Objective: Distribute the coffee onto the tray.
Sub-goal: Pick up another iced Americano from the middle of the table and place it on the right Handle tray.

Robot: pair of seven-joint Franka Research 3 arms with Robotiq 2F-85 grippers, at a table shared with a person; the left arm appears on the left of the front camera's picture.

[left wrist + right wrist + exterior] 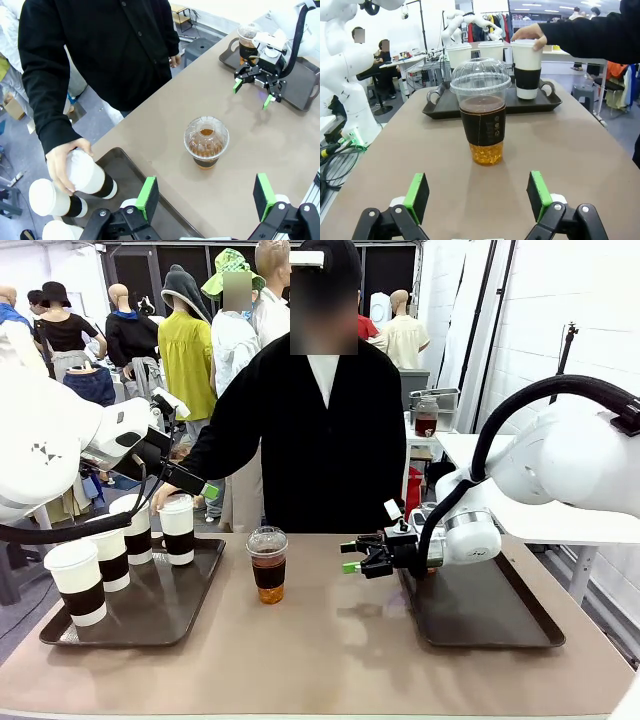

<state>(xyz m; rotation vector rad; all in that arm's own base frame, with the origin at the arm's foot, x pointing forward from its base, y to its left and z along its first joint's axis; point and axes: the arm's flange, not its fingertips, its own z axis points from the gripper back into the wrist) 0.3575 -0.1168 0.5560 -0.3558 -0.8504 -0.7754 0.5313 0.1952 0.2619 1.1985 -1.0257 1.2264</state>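
Observation:
A clear dome-lidded cup of brown coffee (pixel 267 565) stands on the bare table between the two trays. My right gripper (pixel 352 555) hovers open just to its right, level with the cup and pointing at it; the right wrist view has the cup (pixel 482 117) dead ahead of the spread fingers (pixel 417 192). My left gripper (pixel 206 197) is open and raised over the left tray (pixel 150 625), looking down on the same cup (pixel 206 142). Several white sleeved cups (pixel 108 552) stand on that tray. The person's hand (pixel 165 497) grips one of them (pixel 178 530). A second clear cup (pixel 248 42) stands on the right tray (pixel 227 57).
The dark right tray (pixel 480 605) lies under my right arm, mostly bare. The person stands at the far edge, one arm stretched to the left tray. Open tabletop lies in front of the clear cup.

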